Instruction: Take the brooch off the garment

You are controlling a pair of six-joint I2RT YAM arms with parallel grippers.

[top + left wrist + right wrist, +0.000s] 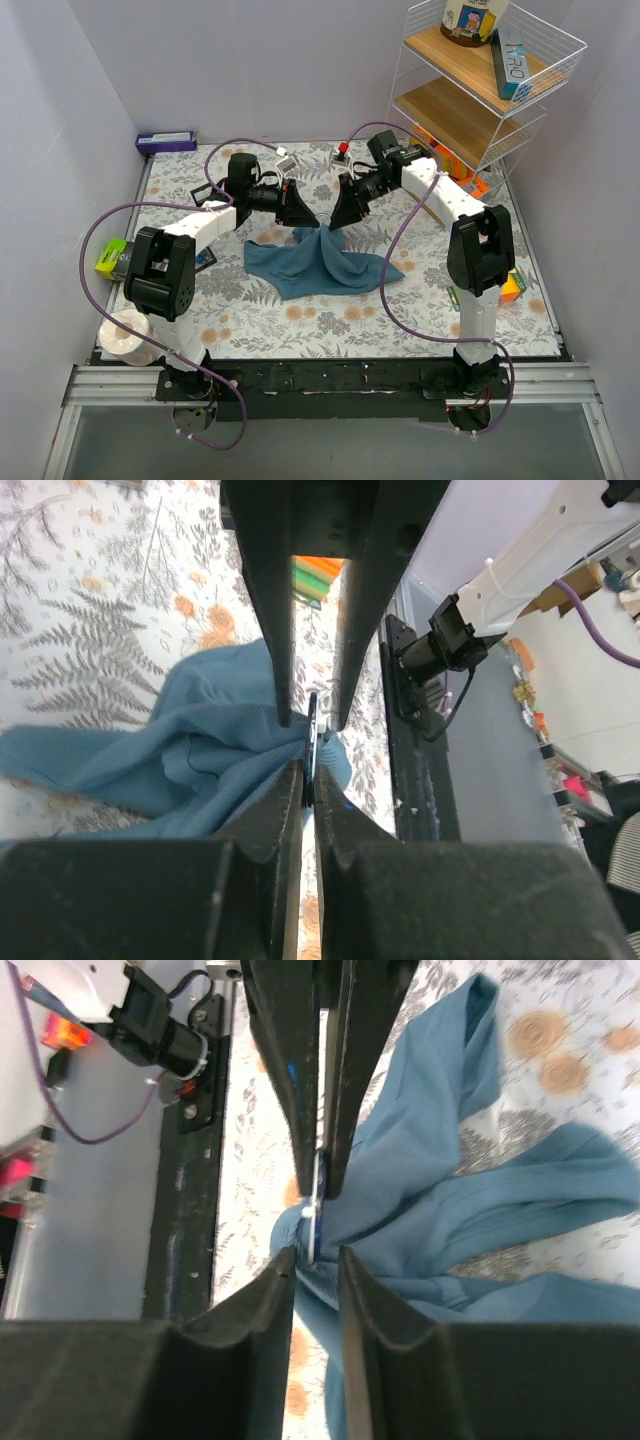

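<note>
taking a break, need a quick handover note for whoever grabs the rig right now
Left pincer: shut on the brooch, which shows edge-on as a thin whitish disc.
Right pincer: tip to tip with the left one, opening around the garment right at the brooch.
Garment: lies crumpled, with one point raised to a peak between the two pincers.
Done: the left grip looks set.
Left to do: the brooch is not yet free of the cloth. Probably draw the pincers apart, then put the brooch down.

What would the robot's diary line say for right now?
garment: bunched, peak raised | brooch: edge-on at the peak | left jaws: shut on brooch | right jaws: flanking cloth, grip unclear
</note>
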